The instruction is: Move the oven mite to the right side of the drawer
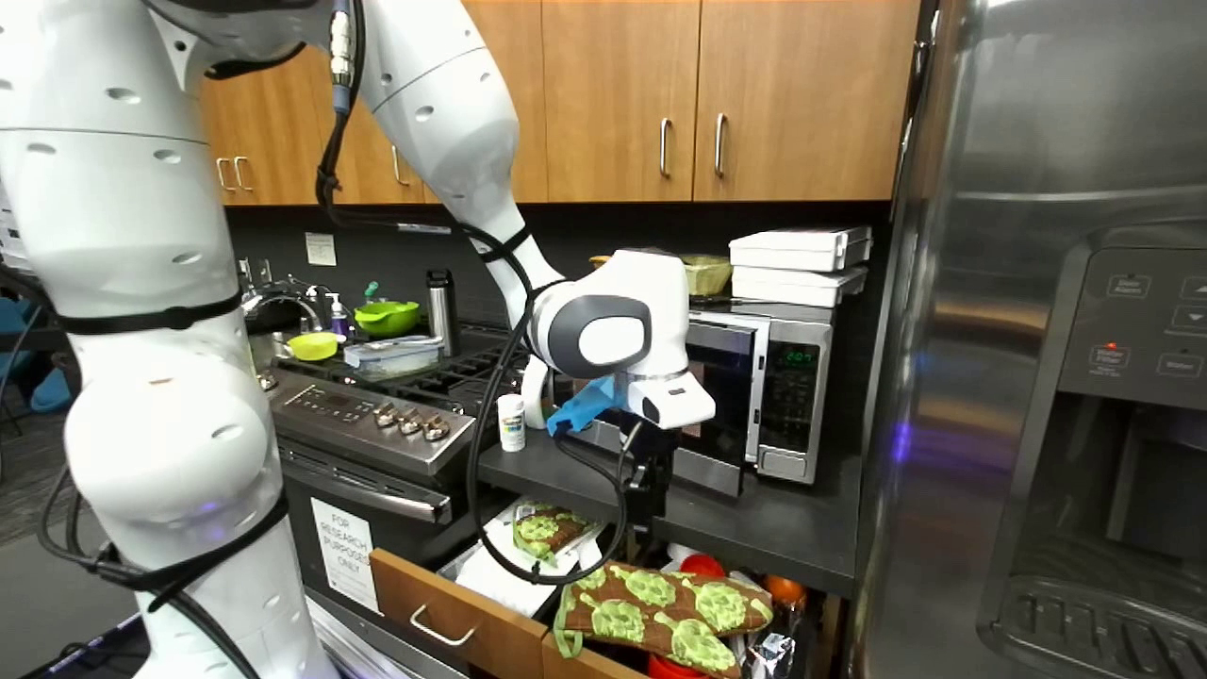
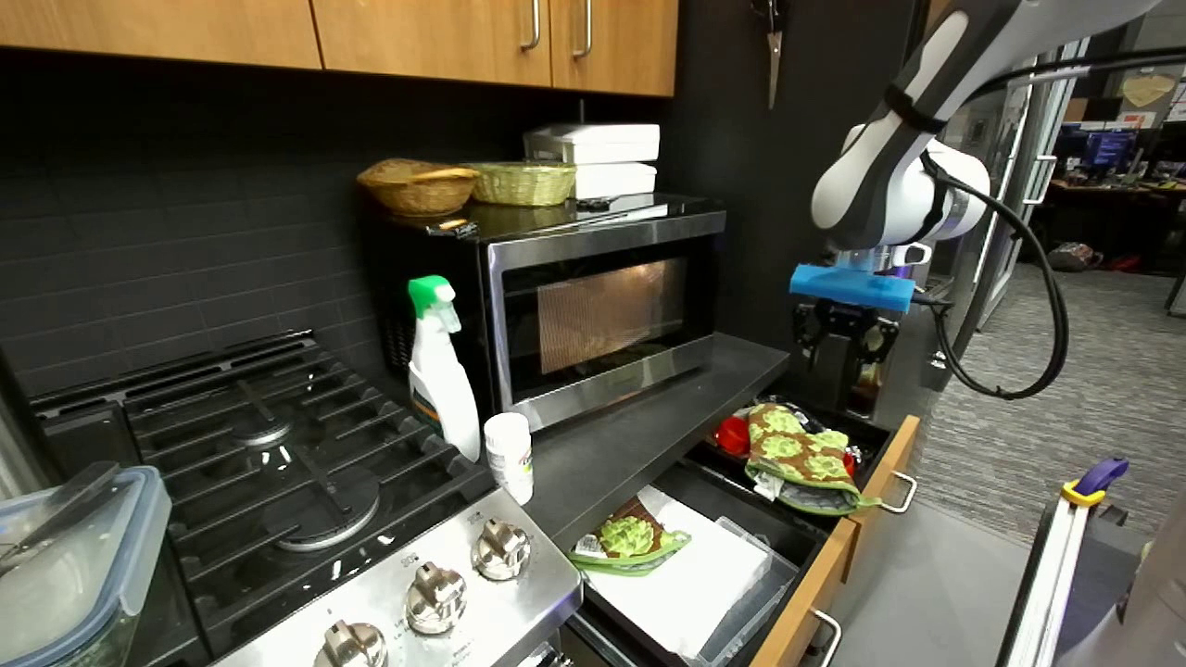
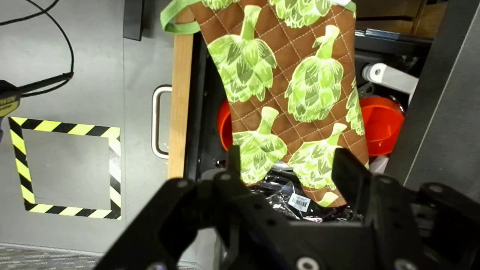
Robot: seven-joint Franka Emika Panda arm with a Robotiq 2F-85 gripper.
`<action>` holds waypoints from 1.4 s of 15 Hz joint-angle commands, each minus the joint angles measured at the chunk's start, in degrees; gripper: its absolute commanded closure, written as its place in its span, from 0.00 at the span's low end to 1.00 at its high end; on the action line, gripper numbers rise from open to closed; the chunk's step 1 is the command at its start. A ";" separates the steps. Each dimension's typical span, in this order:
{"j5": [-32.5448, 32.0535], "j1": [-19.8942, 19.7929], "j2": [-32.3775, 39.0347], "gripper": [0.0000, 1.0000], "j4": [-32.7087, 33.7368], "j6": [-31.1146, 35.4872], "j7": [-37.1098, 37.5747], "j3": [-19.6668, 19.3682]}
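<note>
The oven mite, brown quilted cloth with green artichokes, lies over the contents of the right-hand drawer and shows in both exterior views (image 1: 651,608) (image 2: 788,449). In the wrist view the oven mite (image 3: 277,86) fills the upper middle, its thumb end towards the gripper. Its loop end hangs over the drawer's wood front (image 3: 180,108). My gripper (image 3: 287,159) is open and empty, with the mite's thumb end seen between its fingers. In the exterior views the gripper (image 1: 646,519) (image 2: 841,394) points down above this drawer, apart from the mite.
A neighbouring open drawer (image 1: 462,618) holds white sheets and a smaller artichoke-patterned cloth (image 1: 547,530) (image 2: 630,537). Red cups (image 3: 382,123) and black plastic-wrapped items (image 3: 277,187) lie under the mite. The dark counter edge (image 3: 431,108) overhangs the drawer's back. A microwave (image 2: 602,315) stands on the counter.
</note>
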 commanded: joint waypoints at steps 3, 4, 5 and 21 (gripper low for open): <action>2.64 1.96 -1.10 0.00 -0.30 -1.03 -0.72 -0.03; 3.32 2.48 -1.64 0.00 -0.49 -1.49 -1.10 0.28; 4.47 2.99 -2.02 0.00 -0.51 -2.03 -1.79 0.55; 14.08 10.54 -8.59 0.00 -1.22 -19.83 -13.34 8.26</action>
